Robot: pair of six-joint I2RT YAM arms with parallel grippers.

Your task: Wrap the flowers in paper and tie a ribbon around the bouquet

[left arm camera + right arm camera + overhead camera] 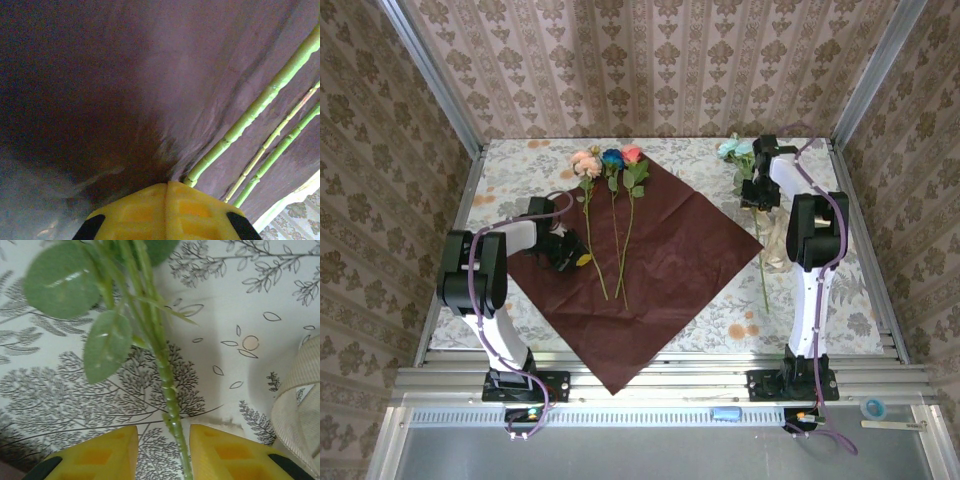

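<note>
While the wrapping has not yet begun, the table (520,170) carries everything laid out flat. Biggest on it is the paper (670,260), a dark red sheet set as a diamond in the middle. On its left half lie three flowers (612,160) (pink, blue and red), heads at the far corner, stems running down the sheet side by side. A fourth, the teal flower (733,150), lies off the sheet on the cloth at the far right. Near its stem sits the ribbon (300,405), a loose cream coil on the cloth.

The left claw (167,186) rests on the left part of the paper, just beside the nearest stem, its pads pressed together. Creases in the sheet run in toward its tip, but whether it nips a fold I cannot tell. The right claw (164,435) stands spread astride the teal flower's stem (167,390), below the leaves, with a gap on each side, so nothing is pinched yet.

As I read it, the step in hand is gathering: bringing the teal flower over to join the others. The next move calls for closing squarely on that thin stem, lifting it clear of the ribbon, and laying it parallel with the three, heads level at the far corner.
</note>
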